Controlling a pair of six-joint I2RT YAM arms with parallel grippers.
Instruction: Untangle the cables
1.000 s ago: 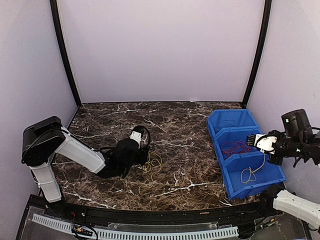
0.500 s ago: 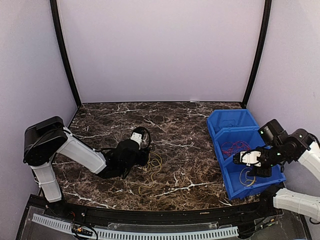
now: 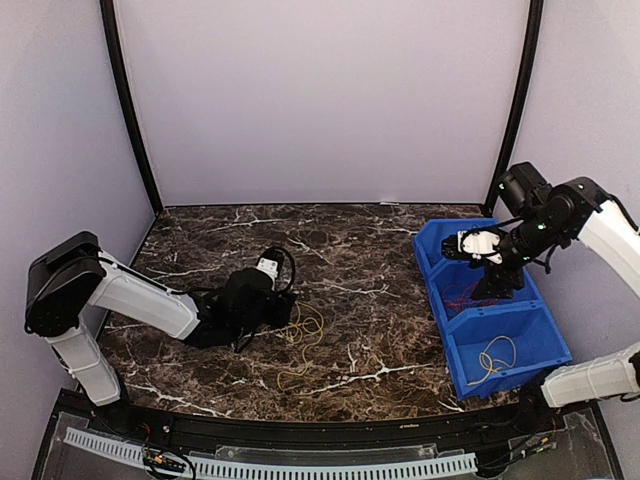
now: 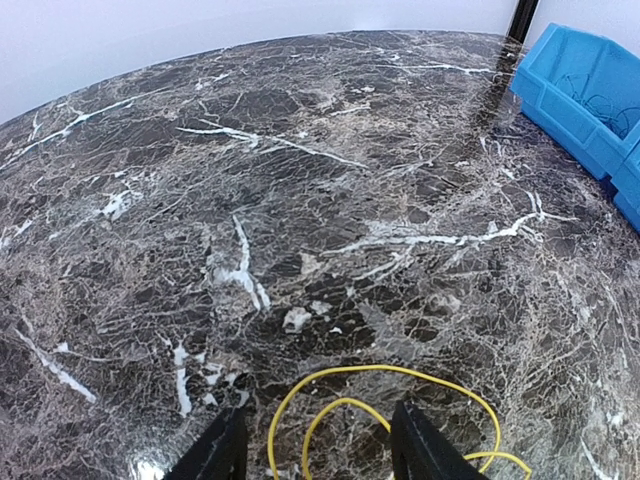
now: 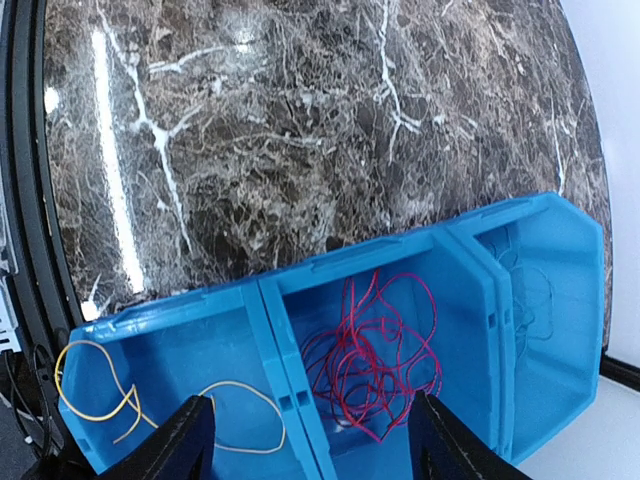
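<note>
Sorted cables: the red cable (image 5: 375,350) lay alone in the middle compartment of the blue bin (image 5: 400,238), and a yellow cable (image 5: 125,398) in the near one.
Left to do: a loose yellow coil (image 4: 380,368) lay on the worktop (image 4: 300,200).
Left gripper (image 4: 325,455): spread, straddling that coil.
Right gripper (image 5: 310,450): spread, empty, above the bin.
</note>
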